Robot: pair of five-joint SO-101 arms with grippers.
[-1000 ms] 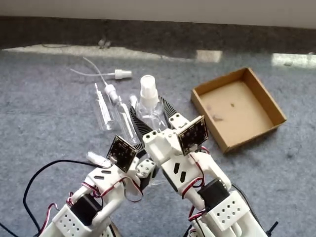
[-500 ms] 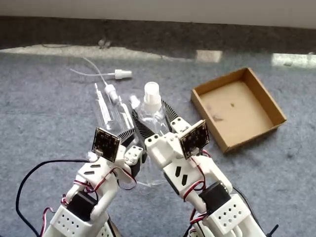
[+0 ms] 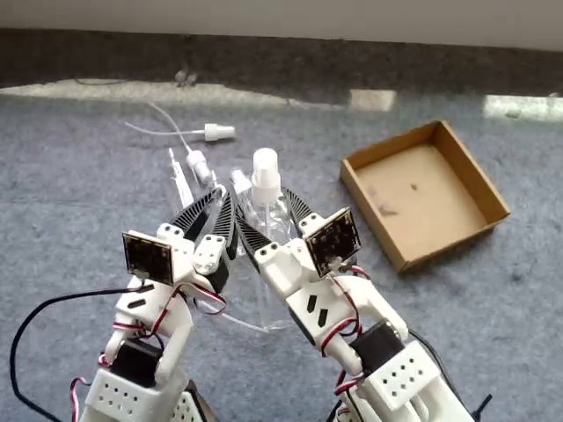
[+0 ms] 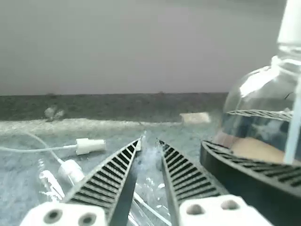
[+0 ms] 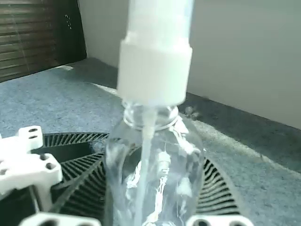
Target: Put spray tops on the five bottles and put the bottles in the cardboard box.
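Note:
A clear bottle [image 3: 266, 209] is held upright above the table's middle with a white spray top [image 3: 265, 167] on its neck. My right gripper [image 3: 266, 218] is shut on the bottle's body; in the right wrist view the bottle [image 5: 155, 165] and its spray top [image 5: 155, 61] rise between the ribbed fingers. My left gripper [image 3: 223, 198] sits just left of this bottle, apart from it, open by a narrow gap and holding nothing [image 4: 149, 142]. The cardboard box [image 3: 376, 218] lies to the right with no bottle in it.
A loose spray top [image 3: 218, 132] with a long tube lies at the back left. Clear bottles [image 3: 185, 189] lie on the grey carpet beyond the left gripper, one with a white top [image 3: 198, 163]. A dark ledge runs along the far edge.
The left arm has swung left and its gripper has come out from beside the right arm to the bottle's left. The right gripper has kept the bottle, staying nearly in place.

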